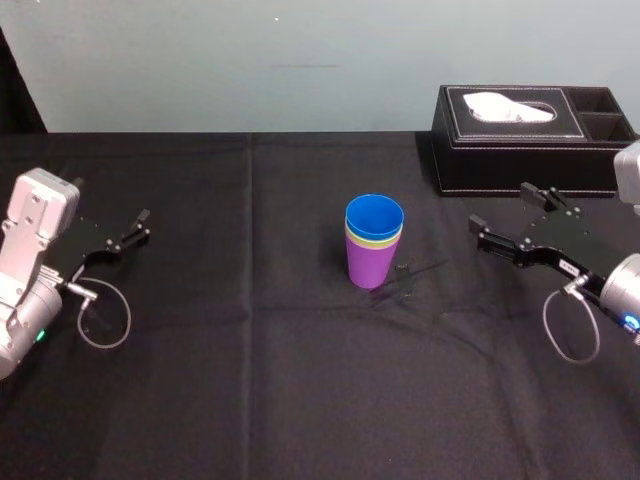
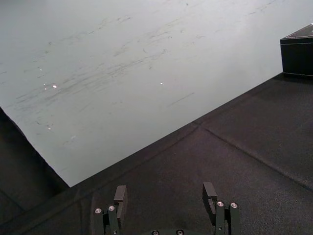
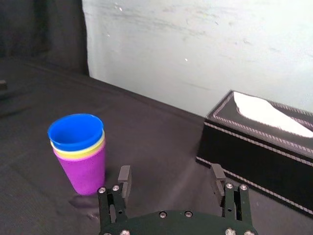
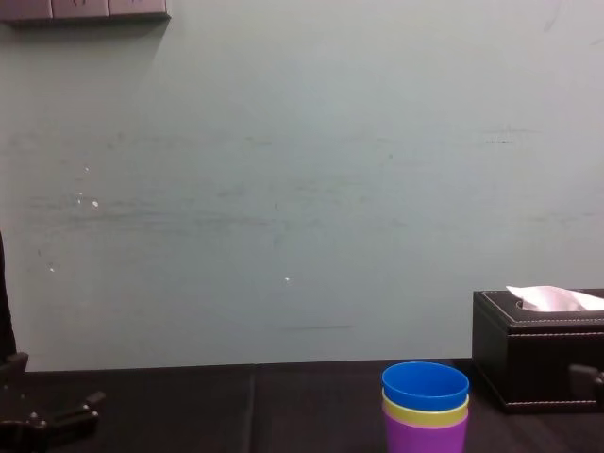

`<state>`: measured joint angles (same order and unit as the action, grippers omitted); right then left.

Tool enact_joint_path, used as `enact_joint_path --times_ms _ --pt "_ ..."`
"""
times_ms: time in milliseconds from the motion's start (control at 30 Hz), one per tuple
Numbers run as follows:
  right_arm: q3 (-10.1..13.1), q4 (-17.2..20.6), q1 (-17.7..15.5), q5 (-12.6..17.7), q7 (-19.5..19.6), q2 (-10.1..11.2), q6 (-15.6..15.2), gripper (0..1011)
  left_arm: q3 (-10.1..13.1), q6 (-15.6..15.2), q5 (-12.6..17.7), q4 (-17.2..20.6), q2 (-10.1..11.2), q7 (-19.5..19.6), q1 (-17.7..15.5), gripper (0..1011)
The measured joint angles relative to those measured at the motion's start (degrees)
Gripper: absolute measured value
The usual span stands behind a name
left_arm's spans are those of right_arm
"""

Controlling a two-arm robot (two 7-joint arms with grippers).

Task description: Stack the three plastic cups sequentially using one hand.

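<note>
Black cloth-covered surface (image 1: pixel 300 400) spans the whole work area. A black stitched tissue box (image 1: pixel 520 150) with white tissue poking out sits at the far right, behind the right arm.

Right claw (image 3: pixel 171 174) hangs low over the surface on the right side. Its jaws are apart with nothing between them, tips aimed toward the centre. Left claw (image 1: pixel 138 228) is out at the left edge, jaws apart, empty, and looks parked.

All three cups are nested in one upright stack at mid-surface.
- Bottom: purple tapered plastic cup (image 3: pixel 85 171), standing on the cloth.
- Middle: yellow-green plastic cup (image 3: pixel 80 152), inside the purple one with just its rim band showing.
- Top: blue plastic cup (image 3: pixel 76 131), innermost, mouth up.

The stack's long axis is vertical, with no lean I can see.

Key relation: the stack lies to the robot's left of the right claw and a bit nearer the body than the claw tips. It is well apart from them, no contact. The right claw is the nearer one; the left claw is clearly farther off on the other side.

Judgement: stacking looks complete, with no loose cup anywhere. Any coming move is probably a pull-back of the right arm. It should travel away from the stack, toward the right, so the open jaws don't clip the blue rim.
</note>
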<state>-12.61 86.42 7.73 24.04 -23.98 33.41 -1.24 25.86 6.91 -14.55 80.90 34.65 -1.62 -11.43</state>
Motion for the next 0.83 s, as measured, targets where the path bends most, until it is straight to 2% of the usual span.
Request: enact_joint_path --times_ms 267,833 --pt "0.84 -2.82 -0.55 -0.72 -0.05 -0.81 0.26 1002 0.00 0.00 0.00 0.00 0.00 0.00 0.00 1012" --pt "0.80 -2.55 -0.52 -0.71 -0.08 -0.74 0.28 1002 0.00 0.00 0.00 0.00 0.00 0.00 0.00 1011"
